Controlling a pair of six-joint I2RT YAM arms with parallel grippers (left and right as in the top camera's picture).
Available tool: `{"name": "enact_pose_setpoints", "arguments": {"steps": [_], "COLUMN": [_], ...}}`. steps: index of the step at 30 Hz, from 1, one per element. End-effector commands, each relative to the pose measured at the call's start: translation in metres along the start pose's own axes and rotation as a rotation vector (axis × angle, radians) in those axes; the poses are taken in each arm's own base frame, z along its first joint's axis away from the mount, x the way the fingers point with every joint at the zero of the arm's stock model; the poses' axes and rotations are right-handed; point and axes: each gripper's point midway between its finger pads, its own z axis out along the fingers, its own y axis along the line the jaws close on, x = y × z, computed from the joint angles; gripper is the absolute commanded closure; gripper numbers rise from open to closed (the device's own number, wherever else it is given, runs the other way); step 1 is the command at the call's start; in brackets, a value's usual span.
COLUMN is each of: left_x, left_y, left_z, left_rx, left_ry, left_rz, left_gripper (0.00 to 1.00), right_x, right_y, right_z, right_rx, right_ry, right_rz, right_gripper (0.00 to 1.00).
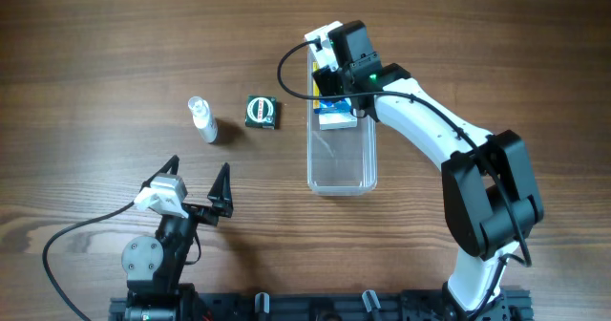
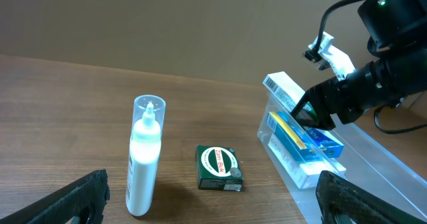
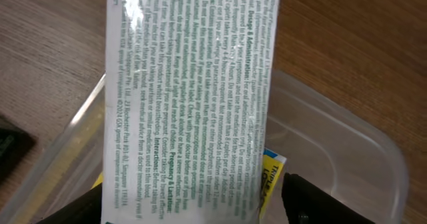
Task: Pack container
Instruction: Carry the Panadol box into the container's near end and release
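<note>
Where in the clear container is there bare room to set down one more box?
The near half of the container is bare, from its rounded end wall up to the packed boxes. The far half is crowded: boxes, with the right tool over them.

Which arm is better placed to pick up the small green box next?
Left. The left fingers are open, empty and face the green box; the right fingers have a white box between them over the container.

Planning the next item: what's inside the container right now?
In the container, far end: a blue-and-yellow box and a printed white box tilted above it at the right hand. A white box lies beneath the blue-and-yellow one.
</note>
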Motion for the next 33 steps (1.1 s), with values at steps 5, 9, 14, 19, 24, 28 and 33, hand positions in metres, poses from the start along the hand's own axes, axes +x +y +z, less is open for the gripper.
{"name": "enact_pose_setpoints", "arguments": {"steps": [5,9,14,19,24,28,33], "left_x": [0.002,0.002,0.002,0.002,0.002,0.002,0.002], "left_y": [0.001,0.001,0.001,0.001,0.001,0.001,0.001], "left_z": [0.0,0.0,0.0,0.0,0.0,0.0,0.0], "left_rx": [-0.002,-0.002,-0.002,-0.002,-0.002,-0.002,-0.002], "left_ry": [0.002,0.002,0.002,0.002,0.002,0.002,0.002], "left_rz": [0.014,0.015,0.014,0.015,0.015,0.015,0.015], "left_gripper": [0.0,0.0,0.0,0.0,0.0,0.0,0.0], "right_x": [-0.008,-0.015,-0.02,-0.015,0.019,0.047,0.08], "right_y": [-0.006,-0.008,-0.012,-0.017,-0.021,0.014,0.041], "right_z": [-0.003,-0.012,-0.04,-0.084,-0.151,-0.203,-0.221], "right_rx": [0.034,0.036,0.035,0.032,0.036,-0.17,-0.187], "right_ry": [-0.02,-0.041,-0.044,-0.015,0.096,0.215,0.359], "right_rz": [0.04,0.05,0.098,0.182,0.388,0.482,0.493], "right_gripper": [0.41,0.45,0.53,0.58,0.64,0.69,0.71]}}
